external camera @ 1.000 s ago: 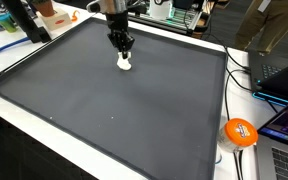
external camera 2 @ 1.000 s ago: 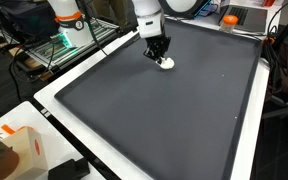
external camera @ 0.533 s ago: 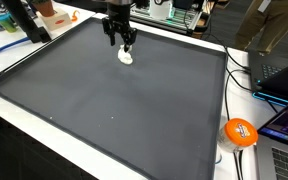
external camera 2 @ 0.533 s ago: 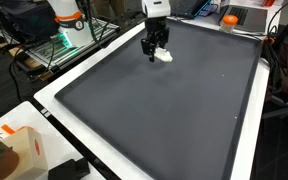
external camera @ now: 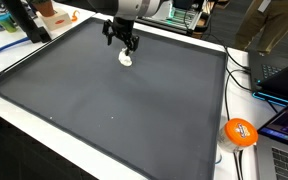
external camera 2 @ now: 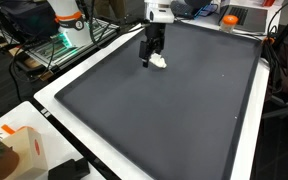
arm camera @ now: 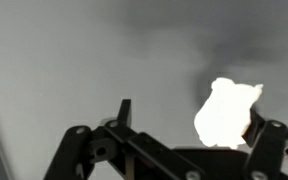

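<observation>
The dark mat (external camera: 134, 110) is shown covering the table. The gripper (external camera: 121, 43) is held low over the mat's far end, jaws spread apart and empty. The small white object (external camera: 126, 59) is seen stuck to one fingertip, above the mat.

A robotics lab: laptops (external camera: 276, 72) and trailing cables (external camera: 242, 72) crowd the edge of a dark-matted table (external camera: 134, 110).

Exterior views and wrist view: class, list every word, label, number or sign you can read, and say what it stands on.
None can be read.
Orange-lidded jar: pale marking, too blurred to read.
Box: orange patch, too small to read.
White lump and dark mat: no writing.
</observation>
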